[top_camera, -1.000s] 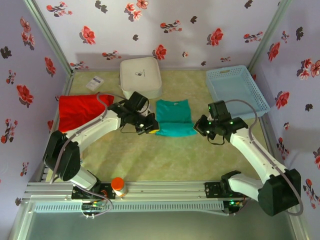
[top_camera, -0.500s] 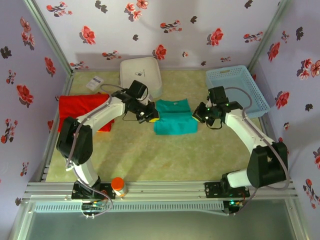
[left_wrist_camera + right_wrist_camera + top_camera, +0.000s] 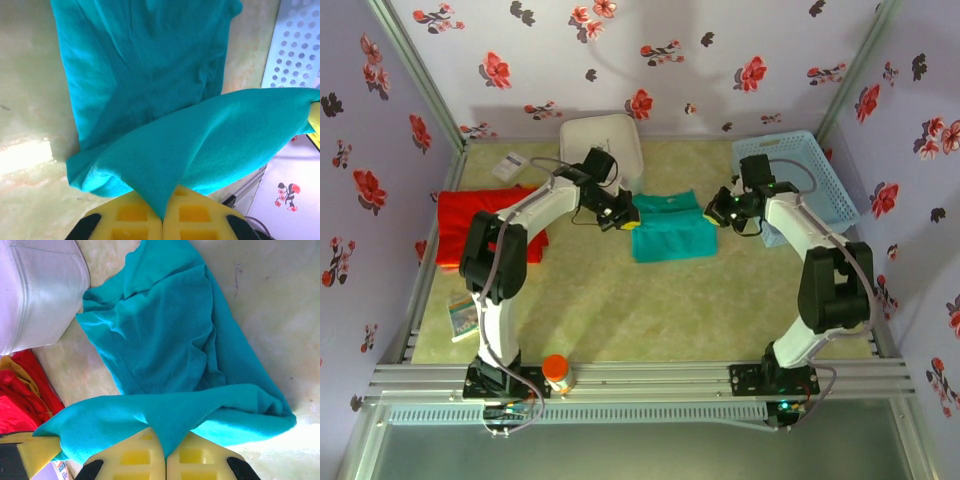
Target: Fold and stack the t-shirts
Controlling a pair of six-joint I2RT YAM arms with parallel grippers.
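Greenish tabletop [image 3: 620, 310]: at frame centre I've got the teal t-shirt [image 3: 670, 232], with left gripper [image 3: 625, 222] and right gripper [image 3: 717, 212] each clamped on a lifted side edge. Red t-shirt [image 3: 480, 225] sits mid-left, white box [image 3: 603, 145] beyond.

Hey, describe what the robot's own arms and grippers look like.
The left arm and right arm have white links, black joints and loose black cables. The left gripper and right gripper end in bright yellow block fingers with rectangular recesses.
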